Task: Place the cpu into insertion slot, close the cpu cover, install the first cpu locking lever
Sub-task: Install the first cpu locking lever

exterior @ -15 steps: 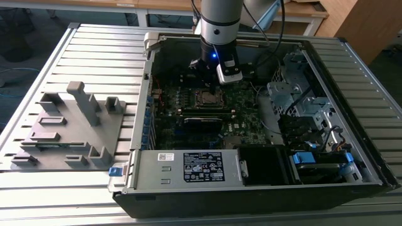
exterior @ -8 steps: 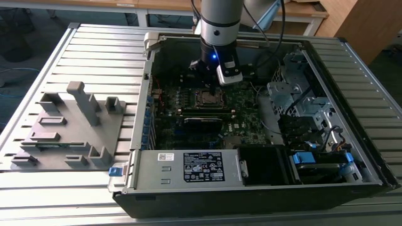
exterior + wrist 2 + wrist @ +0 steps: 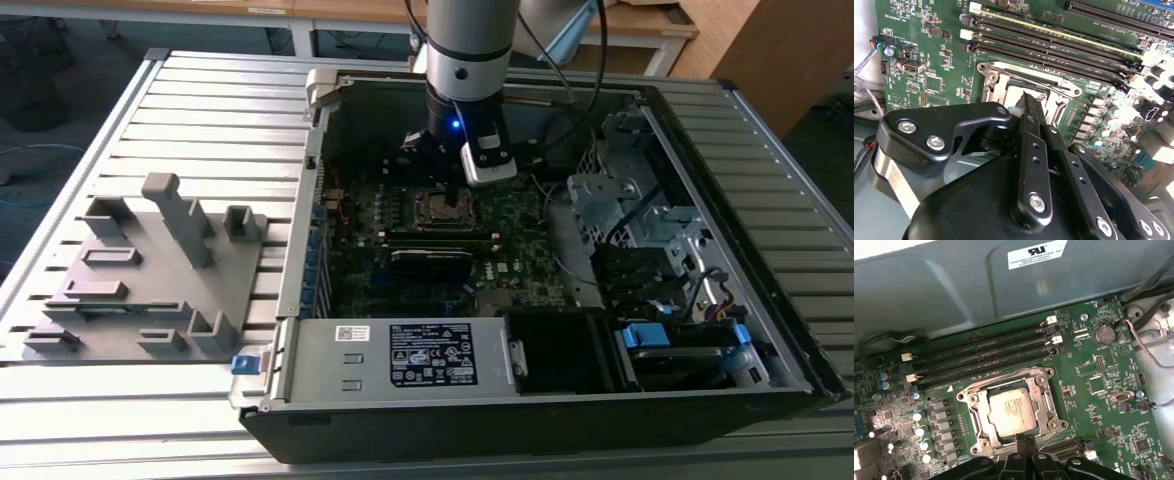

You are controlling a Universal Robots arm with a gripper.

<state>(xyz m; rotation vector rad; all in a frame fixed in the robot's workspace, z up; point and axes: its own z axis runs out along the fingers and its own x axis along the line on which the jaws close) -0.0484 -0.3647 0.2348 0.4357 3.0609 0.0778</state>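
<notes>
First wrist view: cpu (image 3: 1010, 411) seated inside socket (image 3: 970, 398), fingers (image 3: 1024, 441) beside.

The cpu (image 3: 1011, 411) has a dull silver-grey top, framed by the silver cpu cover (image 3: 1048, 401). The circuit board (image 3: 1094, 390) is green, crossed by black memory slots (image 3: 984, 357) with white end clips. The claw (image 3: 1026, 100) is black. On the ribbed pale-grey counter (image 3: 200, 120) sits a plain grey fixture (image 3: 140, 275).
</notes>
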